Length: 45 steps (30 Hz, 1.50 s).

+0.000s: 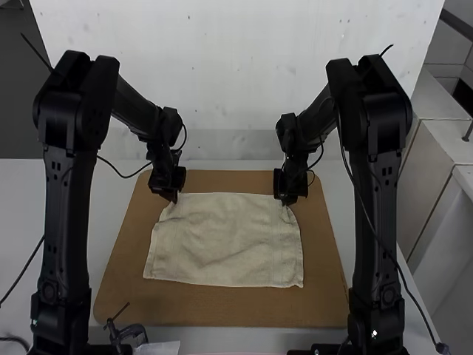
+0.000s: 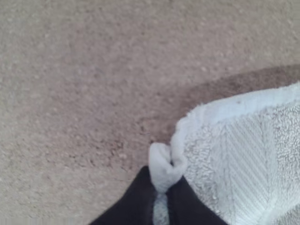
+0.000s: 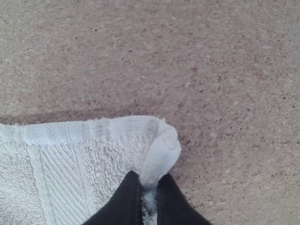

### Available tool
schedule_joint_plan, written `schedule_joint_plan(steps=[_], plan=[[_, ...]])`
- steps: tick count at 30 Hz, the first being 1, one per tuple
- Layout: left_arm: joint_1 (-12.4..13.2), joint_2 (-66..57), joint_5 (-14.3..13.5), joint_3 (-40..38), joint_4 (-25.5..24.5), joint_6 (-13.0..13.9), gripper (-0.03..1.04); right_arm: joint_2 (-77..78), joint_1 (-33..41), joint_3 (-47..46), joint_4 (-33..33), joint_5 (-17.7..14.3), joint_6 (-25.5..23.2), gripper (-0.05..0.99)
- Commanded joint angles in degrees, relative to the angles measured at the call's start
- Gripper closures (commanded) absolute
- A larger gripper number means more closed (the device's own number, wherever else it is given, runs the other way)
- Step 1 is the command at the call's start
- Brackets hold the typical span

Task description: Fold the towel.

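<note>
Towel (image 1: 229,238): pale cream, looped terry with a ribbed, diagonal-weave band and a smooth hem; roughly rectangular, spread out, soft wrinkles across, on a flat brown board (image 1: 222,316) with speckled, cork-like grain, rounded near-left corner. Left gripper (image 1: 174,195): black tapered fingers (image 2: 137,199) pinched on the towel's far-left corner, fabric bunched into a small rounded nub between them. Right gripper (image 1: 287,200): same black tapered type, pinched on the far-right corner, cloth gathered into a puckered fold. Far edge runs between both grippers; near edge lies flat, nearly straight.
</note>
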State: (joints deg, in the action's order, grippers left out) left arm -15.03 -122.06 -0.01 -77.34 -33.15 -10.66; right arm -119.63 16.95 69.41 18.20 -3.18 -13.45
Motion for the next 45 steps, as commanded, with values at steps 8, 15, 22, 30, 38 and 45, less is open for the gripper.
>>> schedule_joint_plan(steps=[8,15,22,30,38,45], plan=[[-0.4,11.9,-7.1,-0.3,-0.2,-0.6,0.99,7.0,-1.1,1.3,-6.3,-3.1,1.8,0.92],[0.4,17.4,-8.3,0.8,1.7,-0.9,0.99,11.2,-0.8,0.5,-6.7,-4.6,3.2,0.92],[-0.4,25.6,-7.8,10.2,5.0,-1.1,0.99,15.3,0.6,-4.4,-6.4,-4.8,3.6,0.92],[-2.2,36.8,-7.5,24.0,6.7,-1.3,0.99,22.8,3.4,-14.9,-4.7,-4.7,3.3,0.92],[-8.5,46.4,-7.3,35.7,6.5,-2.5,0.99,31.0,7.0,-22.5,1.2,-5.5,1.7,0.92],[-14.1,51.2,-7.3,42.6,4.8,-3.2,0.99,36.0,9.0,-27.0,4.7,-6.8,0.4,0.92]])
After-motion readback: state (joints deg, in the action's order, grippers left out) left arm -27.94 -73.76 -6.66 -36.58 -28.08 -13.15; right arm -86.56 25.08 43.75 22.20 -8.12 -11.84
